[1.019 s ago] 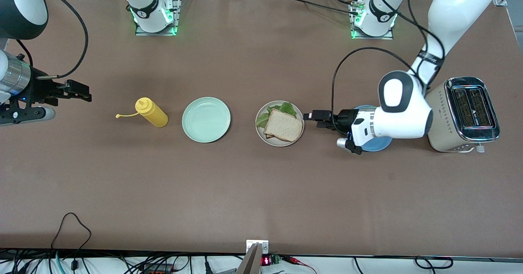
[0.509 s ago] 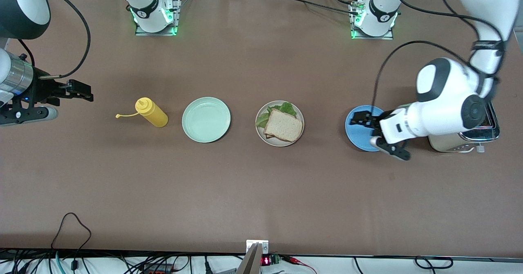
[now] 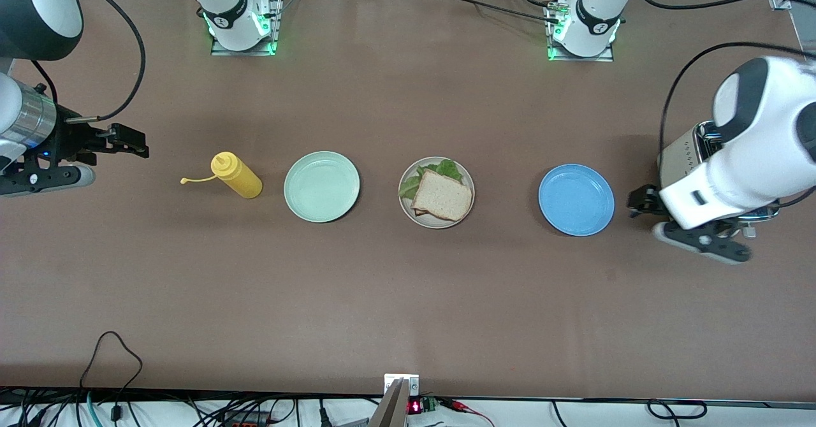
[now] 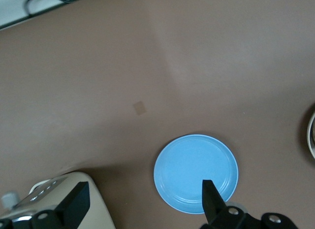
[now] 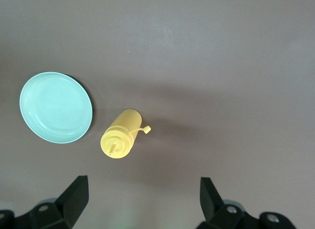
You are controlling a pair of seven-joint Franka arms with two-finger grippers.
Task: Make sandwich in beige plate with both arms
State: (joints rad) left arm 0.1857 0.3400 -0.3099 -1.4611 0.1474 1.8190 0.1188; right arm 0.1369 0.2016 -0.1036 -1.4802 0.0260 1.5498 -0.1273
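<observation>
sandwich (image 3: 441, 196) lies flat on beige plate (image 3: 406, 210), lettuce toward the bases.

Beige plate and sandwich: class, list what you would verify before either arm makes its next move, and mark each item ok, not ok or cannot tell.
1. Sandwich assembled on the beige plate, lettuce under the top slice: ok.
2. Left tool open and holding nothing, between the blue plate and the toaster: ok.
3. Right tool open and holding nothing, at the right arm's end of the table: ok.
4. Mint green plate bare: ok.
5. Yellow bottle upright: ok.
6. Toaster slots free of bread: cannot tell.
</observation>
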